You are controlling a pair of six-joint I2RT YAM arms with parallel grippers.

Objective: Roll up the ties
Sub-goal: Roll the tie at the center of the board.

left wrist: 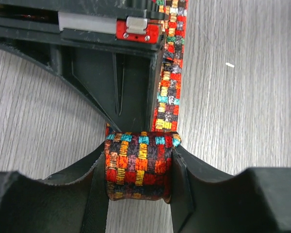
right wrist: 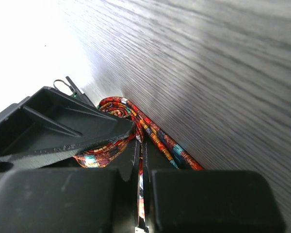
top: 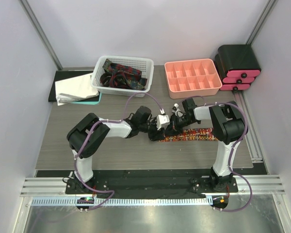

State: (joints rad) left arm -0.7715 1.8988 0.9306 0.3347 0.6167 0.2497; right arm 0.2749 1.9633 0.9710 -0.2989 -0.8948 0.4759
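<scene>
A red tie (top: 196, 134) with a multicoloured woven pattern lies flat on the table right of centre. Its left end is rolled up. In the left wrist view my left gripper (left wrist: 138, 167) is shut on this roll (left wrist: 136, 155), squeezing its two sides, and the flat length of the tie (left wrist: 169, 77) runs away from it. My right gripper (right wrist: 142, 148) is shut on a thin fold of the tie (right wrist: 157, 136) right beside the roll. In the top view the left gripper (top: 161, 127) and the right gripper (top: 172, 127) meet at the tie's left end.
A white basket (top: 99, 73) holding several more dark ties stands at the back. A pink compartment tray (top: 192, 77) and a black and pink drawer unit (top: 237, 65) stand at the back right. Folded white cloth (top: 75, 90) lies at the back left.
</scene>
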